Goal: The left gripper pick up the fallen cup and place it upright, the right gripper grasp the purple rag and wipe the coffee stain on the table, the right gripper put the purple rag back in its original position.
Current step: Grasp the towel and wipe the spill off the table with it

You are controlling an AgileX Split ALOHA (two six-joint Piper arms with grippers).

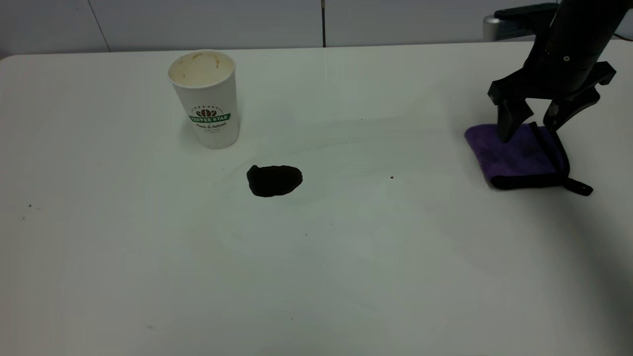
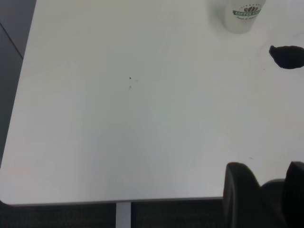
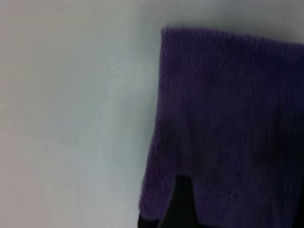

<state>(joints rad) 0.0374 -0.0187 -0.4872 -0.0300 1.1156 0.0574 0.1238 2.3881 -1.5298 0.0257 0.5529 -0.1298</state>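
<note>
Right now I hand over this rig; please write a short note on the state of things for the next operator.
Left gripper: parked at the table's near-left edge, holding nothing.
Right gripper: open, fingers down over the purple rag at the right side.
Cup: upright, back left; done.
Coffee stain: in front of the cup, not wiped.
Left: grasp the rag, wipe the stain, return the rag.
</note>
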